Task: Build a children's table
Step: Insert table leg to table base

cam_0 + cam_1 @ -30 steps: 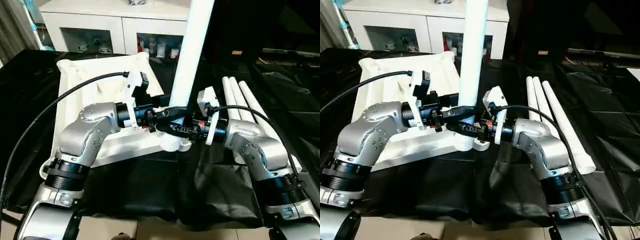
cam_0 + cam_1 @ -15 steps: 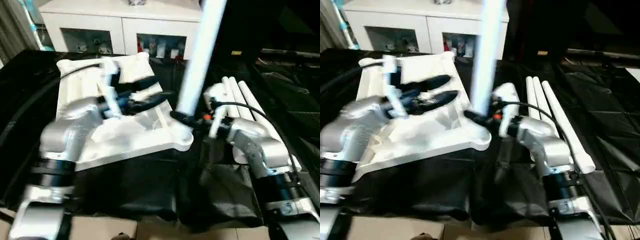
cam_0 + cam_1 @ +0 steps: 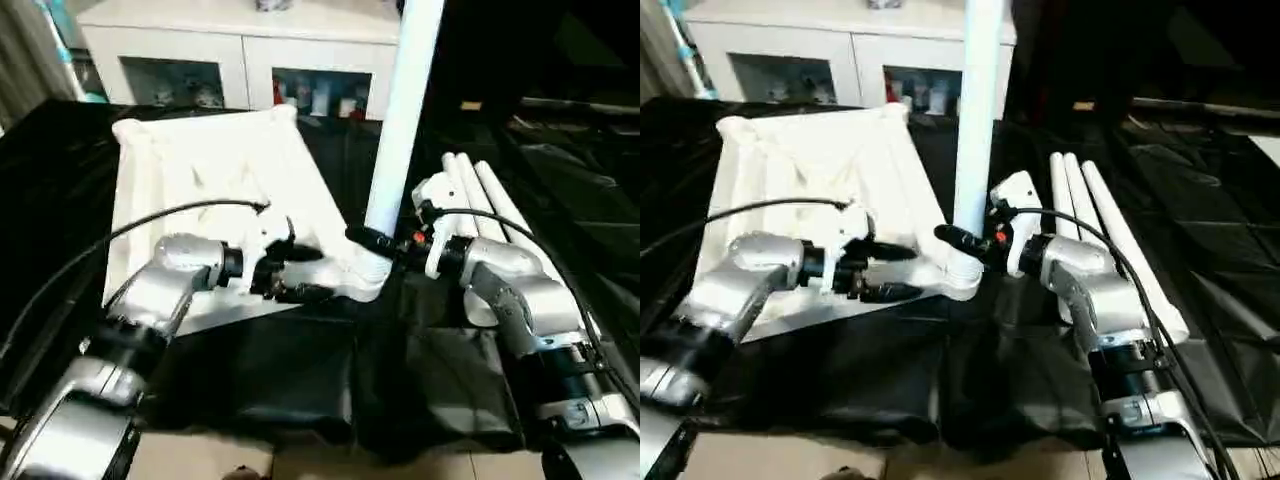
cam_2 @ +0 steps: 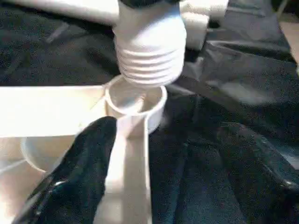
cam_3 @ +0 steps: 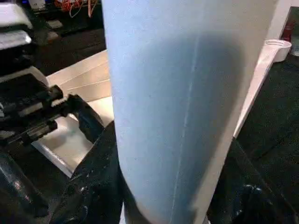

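Observation:
The children's table top (image 3: 200,190) lies upside down on the black cloth, left of centre. One white leg (image 3: 405,110) stands upright, my right gripper (image 3: 372,240) shut on it near its lower end. The leg's threaded end (image 4: 149,51) hovers just above the round corner socket (image 4: 135,100). My left gripper (image 3: 300,273) is open and holds nothing, low at the top's front edge beside that socket. One of its fingers (image 4: 88,163) lies over a rib, the other over the cloth. In the right wrist view the leg (image 5: 187,93) stands between black fingers (image 5: 98,177).
Three more white legs (image 3: 480,195) lie side by side on the cloth to the right of my right arm. A white cabinet with glass doors (image 3: 240,60) stands behind the table. Black cloth (image 3: 300,380) covers the near part of the big table.
My left gripper has let go of the leg's base, opened wider and dropped back to the table top's front edge. The right gripper has kept the leg and set it over the corner socket.

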You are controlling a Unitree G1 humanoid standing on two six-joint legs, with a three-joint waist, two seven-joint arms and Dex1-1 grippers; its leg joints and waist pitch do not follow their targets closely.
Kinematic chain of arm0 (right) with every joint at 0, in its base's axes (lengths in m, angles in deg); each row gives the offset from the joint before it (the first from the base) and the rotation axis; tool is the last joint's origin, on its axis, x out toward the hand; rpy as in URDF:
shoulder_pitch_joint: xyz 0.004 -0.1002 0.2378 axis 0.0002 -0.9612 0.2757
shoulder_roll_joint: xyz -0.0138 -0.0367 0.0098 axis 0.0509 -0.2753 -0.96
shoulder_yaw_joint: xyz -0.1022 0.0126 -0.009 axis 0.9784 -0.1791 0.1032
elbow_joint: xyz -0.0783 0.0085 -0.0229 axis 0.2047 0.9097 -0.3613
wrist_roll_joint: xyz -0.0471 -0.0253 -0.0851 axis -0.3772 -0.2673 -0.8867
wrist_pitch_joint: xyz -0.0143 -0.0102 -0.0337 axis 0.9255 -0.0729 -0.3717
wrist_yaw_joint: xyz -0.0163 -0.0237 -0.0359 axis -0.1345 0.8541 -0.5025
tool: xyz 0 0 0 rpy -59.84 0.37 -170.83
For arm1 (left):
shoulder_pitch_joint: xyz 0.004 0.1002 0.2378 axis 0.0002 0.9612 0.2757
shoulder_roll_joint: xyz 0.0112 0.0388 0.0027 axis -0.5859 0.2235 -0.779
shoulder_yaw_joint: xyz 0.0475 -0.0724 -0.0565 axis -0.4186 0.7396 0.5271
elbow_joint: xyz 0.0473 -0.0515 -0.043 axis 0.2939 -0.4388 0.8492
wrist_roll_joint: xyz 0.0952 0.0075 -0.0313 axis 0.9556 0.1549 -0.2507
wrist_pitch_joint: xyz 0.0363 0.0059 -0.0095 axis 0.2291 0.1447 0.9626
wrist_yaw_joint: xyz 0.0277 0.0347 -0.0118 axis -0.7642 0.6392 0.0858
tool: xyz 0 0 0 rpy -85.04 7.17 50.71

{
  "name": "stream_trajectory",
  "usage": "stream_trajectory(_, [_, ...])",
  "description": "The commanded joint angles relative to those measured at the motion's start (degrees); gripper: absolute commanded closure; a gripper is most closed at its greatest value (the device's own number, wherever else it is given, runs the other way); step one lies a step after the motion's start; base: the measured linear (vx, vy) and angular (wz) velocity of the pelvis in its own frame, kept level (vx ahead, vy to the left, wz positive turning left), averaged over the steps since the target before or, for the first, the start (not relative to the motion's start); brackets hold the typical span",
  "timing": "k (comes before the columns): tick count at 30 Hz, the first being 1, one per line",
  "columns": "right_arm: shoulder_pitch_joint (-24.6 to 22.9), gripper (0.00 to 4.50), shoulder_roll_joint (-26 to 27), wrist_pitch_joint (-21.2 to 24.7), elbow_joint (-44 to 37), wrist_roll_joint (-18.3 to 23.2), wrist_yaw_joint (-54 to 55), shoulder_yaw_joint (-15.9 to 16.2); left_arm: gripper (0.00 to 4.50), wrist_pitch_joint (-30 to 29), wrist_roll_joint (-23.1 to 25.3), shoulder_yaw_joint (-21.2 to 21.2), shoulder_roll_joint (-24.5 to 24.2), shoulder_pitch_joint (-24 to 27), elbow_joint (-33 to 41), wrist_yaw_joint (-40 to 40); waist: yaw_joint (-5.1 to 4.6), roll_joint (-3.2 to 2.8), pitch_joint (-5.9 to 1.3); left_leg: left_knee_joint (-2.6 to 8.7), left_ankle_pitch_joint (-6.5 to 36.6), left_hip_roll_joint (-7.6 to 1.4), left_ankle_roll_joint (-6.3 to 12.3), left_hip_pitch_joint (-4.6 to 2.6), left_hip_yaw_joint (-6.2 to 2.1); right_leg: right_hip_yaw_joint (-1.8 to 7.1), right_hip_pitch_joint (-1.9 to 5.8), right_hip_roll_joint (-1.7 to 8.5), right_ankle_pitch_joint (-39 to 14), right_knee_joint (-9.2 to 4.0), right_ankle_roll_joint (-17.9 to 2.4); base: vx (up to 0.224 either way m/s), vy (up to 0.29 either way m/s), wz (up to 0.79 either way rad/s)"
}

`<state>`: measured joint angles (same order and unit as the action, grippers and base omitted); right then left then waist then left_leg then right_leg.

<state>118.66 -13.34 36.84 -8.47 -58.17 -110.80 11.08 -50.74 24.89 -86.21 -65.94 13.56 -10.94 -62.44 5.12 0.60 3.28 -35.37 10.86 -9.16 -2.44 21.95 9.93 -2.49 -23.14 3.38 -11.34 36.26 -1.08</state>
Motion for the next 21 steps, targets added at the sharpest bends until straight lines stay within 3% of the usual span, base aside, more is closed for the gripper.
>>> stream_trajectory(1, [-0.1, 2.64, -1.0, -0.4, -1.9, -0.5, -0.3, -0.2, 0.29, 2.3, 2.1, -1.5, 0.3, -1.5, -3.5, -1.5, 0.07, -0.63, -4.55, 4.01, 4.8, -3.58, 1.98, -1.28, -1.14, 2.67, 3.54, 4.98, 2.9, -3.11, -15.1, 0.0, 0.0, 0.0])
stream_trajectory(4, [-0.6, 2.64, -1.5, 0.0, -2.8, -0.4, -0.4, -0.3, 0.05, 8.1, 5.4, -2.9, 0.8, -3.7, -8.9, -0.3, 0.11, -0.89, -4.62, 3.97, 5.5, -3.65, 2.19, -1.21, -1.26, 2.65, 3.75, 5.18, 3.6, -3.23, -15.3, 0.0, 0.0, 0.0])
stream_trajectory(5, [-0.7, 2.64, -1.6, 0.1, -3.0, -0.4, -0.4, -0.3, 0.05, 9.2, 6.1, -3.1, 0.9, -4.1, -10.1, -0.2, 0.11, -0.73, -4.6, 3.98, 5.9, -3.64, 2.26, -1.23, -1.28, 2.65, 3.81, 5.17, 3.5, -3.35, -15.1, 0.0, 0.0, 0.0])
stream_trajectory(6, [-0.9, 2.64, -1.7, 0.2, -3.3, -0.4, -0.4, -0.3, 0.02, 10.0, 7.0, -3.7, 1.0, -4.7, -11.2, -0.2, 0.16, -0.94, -4.64, 3.98, 5.9, -3.7, 2.18, -1.26, -1.35, 2.66, 3.84, 5.24, 3.5, -3.27, -15.2, 0.0, 0.0, 0.0])
stream_trajectory(12, [-1.5, 2.64, -2.2, 0.6, -4.3, -0.3, -0.3, -0.4, 0.0, 13.4, 10.4, -5.3, 2.1, -7.6, -16.6, 1.7, 0.18, -0.92, -4.68, 4.01, 6.5, -3.89, 1.95, -1.31, -1.38, 2.64, 3.9, 5.43, 4.2, -3.21, -16.4, 0.0, 0.0, 0.0])
stream_trajectory(18, [-2.1, 2.64, -2.4, 1.3, -5.7, -0.4, 0.0, -0.4, 0.5, 17.0, 13.1, -5.4, 4.5, -11.5, -25.0, 0.5, 0.27, -1.2, -4.71, 3.9, 6.2, -3.83, 2.42, -1.25, -1.4, 2.59, 3.95, 5.38, 5.6, -3.18, -17.0, 0.0, 0.0, 0.0])
stream_trajectory(21, [-2.3, 2.64, -2.5, 1.4, -5.9, -0.4, 0.0, -0.4, 0.81, 17.1, 13.8, -5.8, 5.0, -12.2, -26.6, 0.3, 0.32, -1.03, -4.66, 3.95, 6.6, -3.95, 2.63, -1.28, -1.46, 2.62, 4.05, 5.58, 5.3, -3.24, -17.2, 0.0, 0.0, 0.0])
